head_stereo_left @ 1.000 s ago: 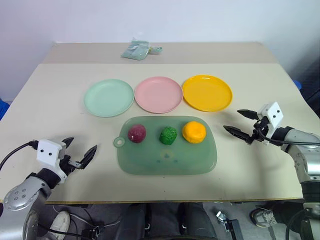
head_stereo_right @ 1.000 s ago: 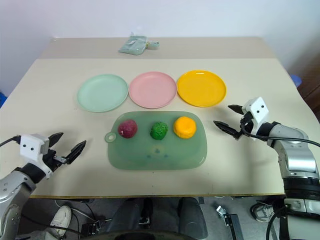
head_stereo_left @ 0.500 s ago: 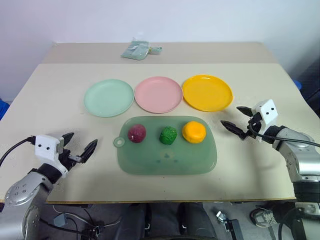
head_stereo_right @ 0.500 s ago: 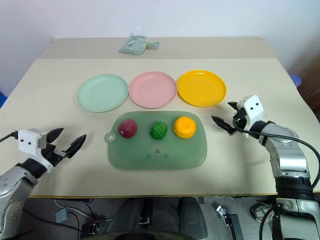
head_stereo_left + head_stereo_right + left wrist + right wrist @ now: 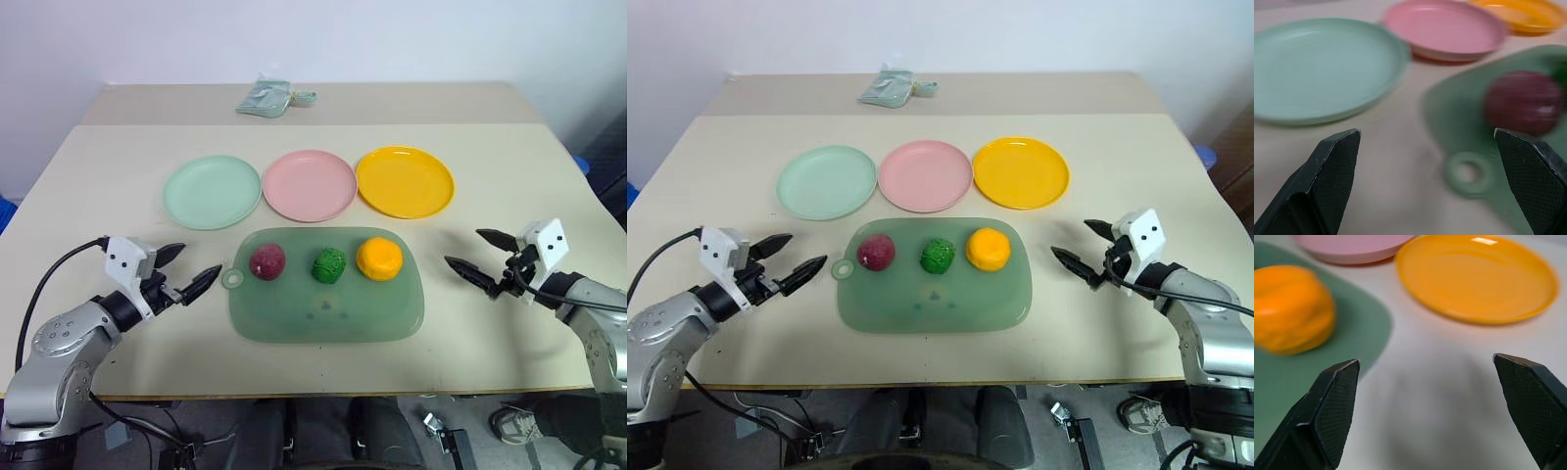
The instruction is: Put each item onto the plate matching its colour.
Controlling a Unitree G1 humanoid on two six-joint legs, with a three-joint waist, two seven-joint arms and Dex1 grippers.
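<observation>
Before me is a desk (image 5: pixel 98 176) with a plain beige top, matte and without pattern. A seam runs across it near the far edge, as if a second top joins there. Behind the desk stands a pale, bare wall. Near the middle of the far edge lies a small crumpled packet (image 5: pixel 269 98) of pale green colour; it is too small for me to read any writing on it, and I see no brand or label on the other things.

Three round plates stand in a row across the middle of the desk: the mint green plate (image 5: pixel 212 192) toward the left edge, the pink plate (image 5: pixel 311 185) in the centre, the yellow-orange plate (image 5: pixel 405 181) toward the right edge. They nearly touch each other, and all three are bare.

Nearer to the front edge lies a translucent green board (image 5: pixel 328 304) with a tab hole at its left end. On its far half sit the three items in a line: the dark purple-red ball (image 5: pixel 267 261), the bumpy green lump (image 5: pixel 330 265) and the orange ball (image 5: pixel 379 258).

My left gripper (image 5: pixel 186 271) is over the desk just beside the board's tab, fingers wide apart and holding nothing. My right gripper (image 5: pixel 480 256) is beside the board's right end, also spread open and empty.
</observation>
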